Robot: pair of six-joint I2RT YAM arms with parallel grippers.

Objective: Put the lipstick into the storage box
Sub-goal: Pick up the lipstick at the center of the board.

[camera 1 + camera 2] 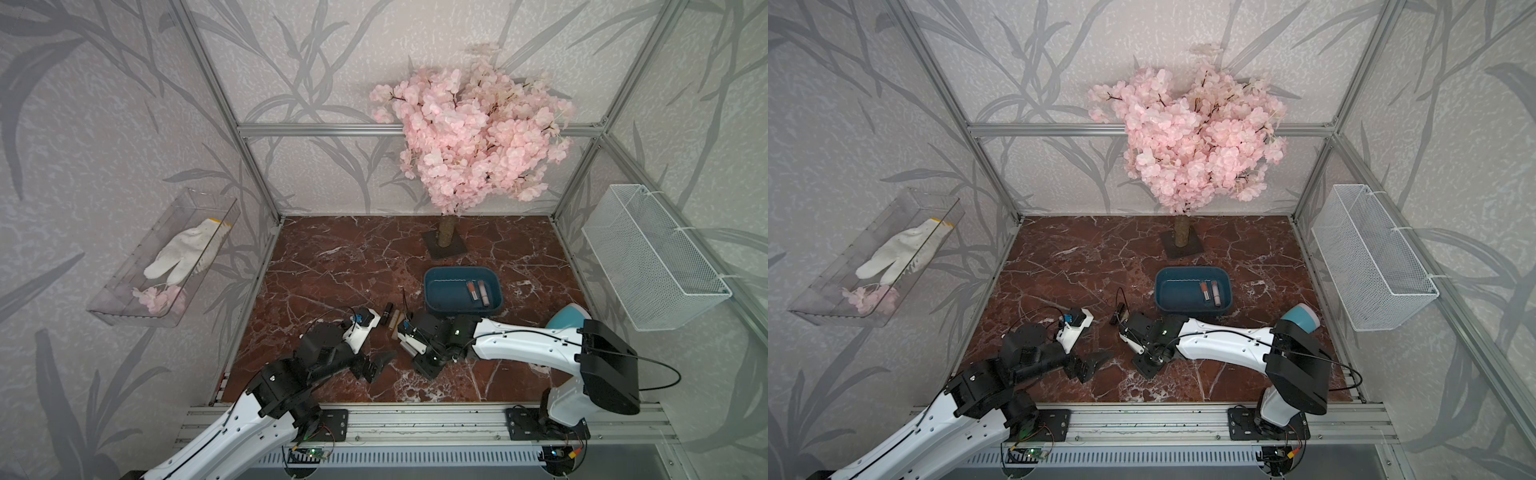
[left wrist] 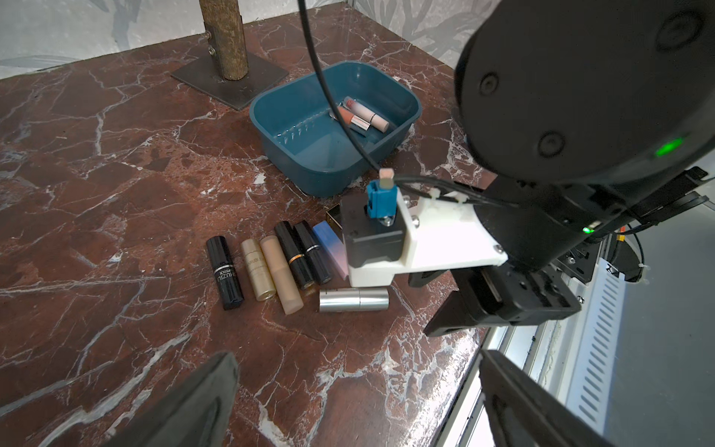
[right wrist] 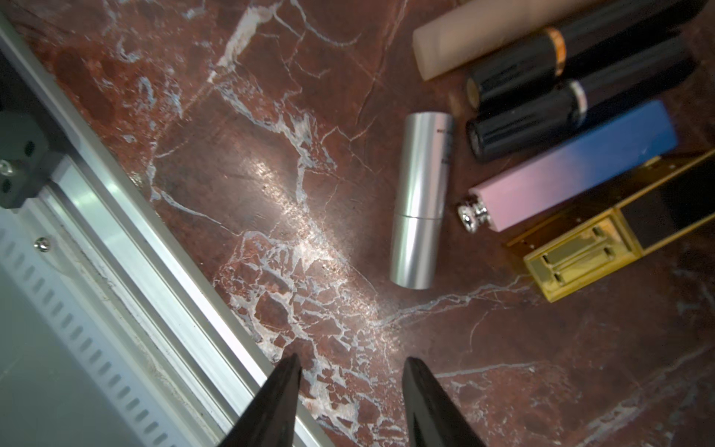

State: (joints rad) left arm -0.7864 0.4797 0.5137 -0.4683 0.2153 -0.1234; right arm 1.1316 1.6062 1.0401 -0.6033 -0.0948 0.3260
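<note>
Right pincer (image 3: pixel 352 363) is hovering, jaws parted and empty, likely lining up on the silver lipstick (image 3: pixel 421 201) just ahead; left pincer (image 2: pixel 356 358) is hanging wide open, idle

Left gripper (image 2: pixel 358 362) spread wide, right gripper (image 3: pixel 352 362) narrowly parted, both empty

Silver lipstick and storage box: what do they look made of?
The silver lipstick: brushed metal or metallised plastic, can't tell which; satin sheen with a soft lengthwise highlight and a fine seam at the cap. The storage box: moulded plastic, semi-gloss teal; rounded corners, thin rim, soft sheen on the walls.
</note>
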